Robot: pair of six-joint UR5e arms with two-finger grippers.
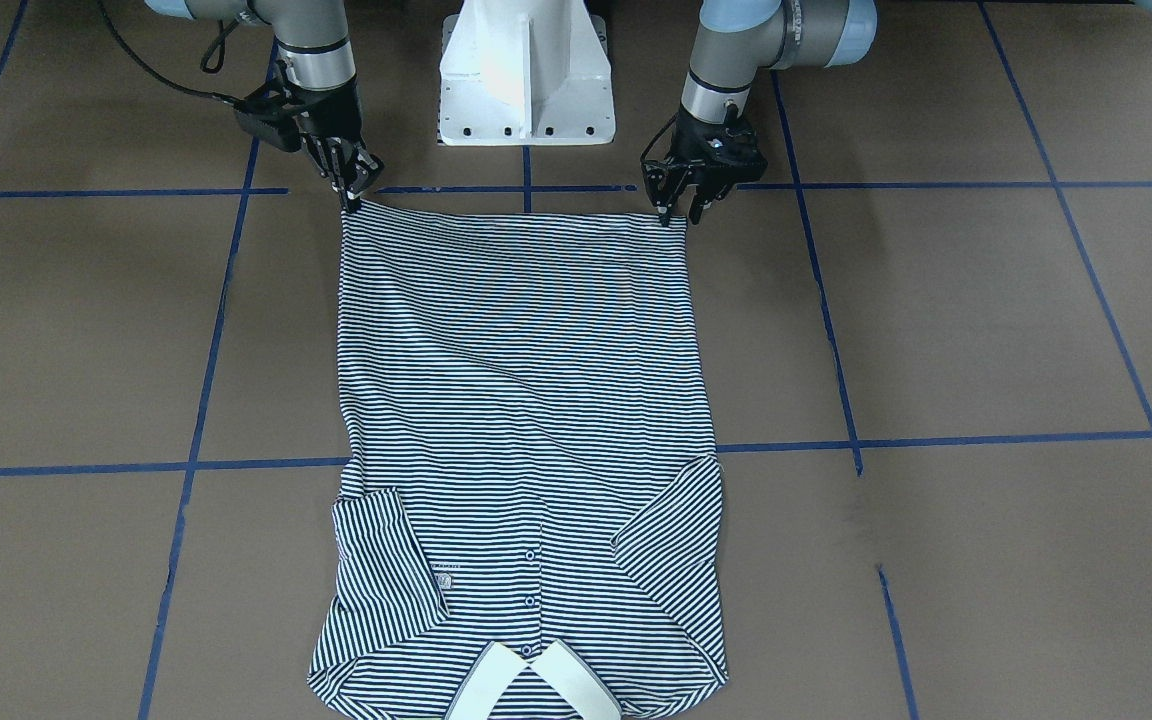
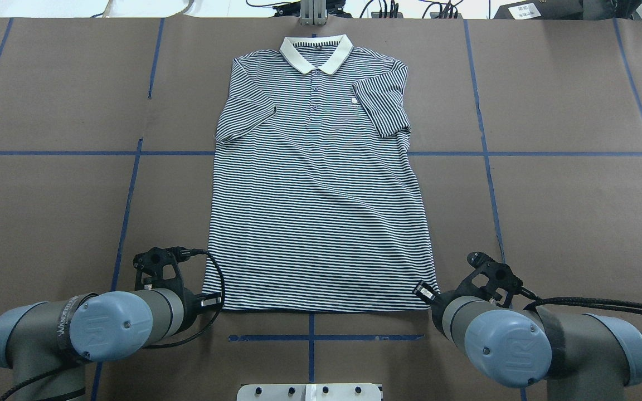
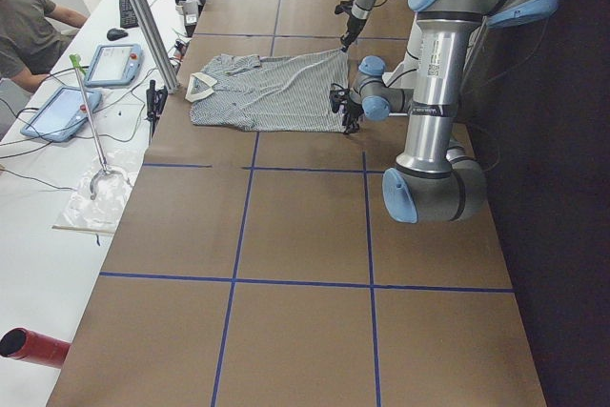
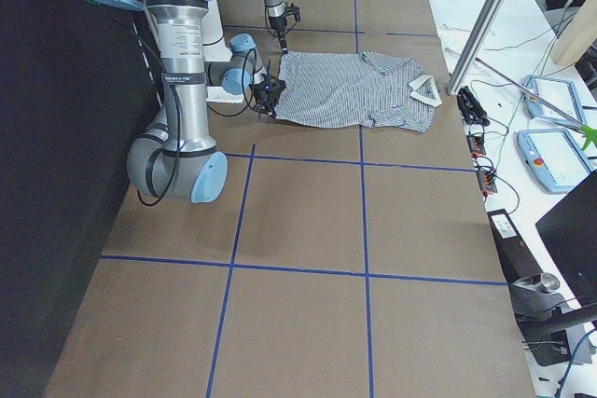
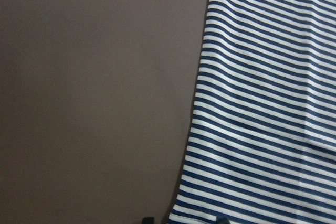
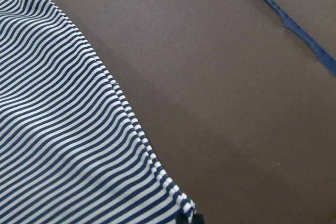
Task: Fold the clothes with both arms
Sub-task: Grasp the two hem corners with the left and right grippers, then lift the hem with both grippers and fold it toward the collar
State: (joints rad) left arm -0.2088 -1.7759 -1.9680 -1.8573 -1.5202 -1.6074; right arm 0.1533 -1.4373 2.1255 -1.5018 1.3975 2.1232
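Note:
The striped polo shirt (image 1: 516,400) (image 2: 315,195) lies flat and face up on the brown table, cream collar (image 2: 315,53) at the far side, both sleeves folded inward over the chest. Its hem runs along the robot's side. My left gripper (image 1: 678,215) stands at the hem's left corner; in the left wrist view its fingertips (image 5: 148,219) sit apart, open, with the corner (image 5: 189,213) between them. At the other hem corner my right gripper (image 1: 351,203) tapers to a point, and the right wrist view shows the right gripper (image 6: 190,220) shut on that corner of the shirt (image 6: 63,129).
The white pedestal base (image 1: 526,75) stands just behind the hem. Blue tape lines (image 1: 526,190) cross the table. Beyond the far edge, a metal post (image 3: 143,16), tablets (image 3: 110,64) and a seated person (image 3: 29,26) show. A red cylinder (image 3: 33,345) lies off the table's end.

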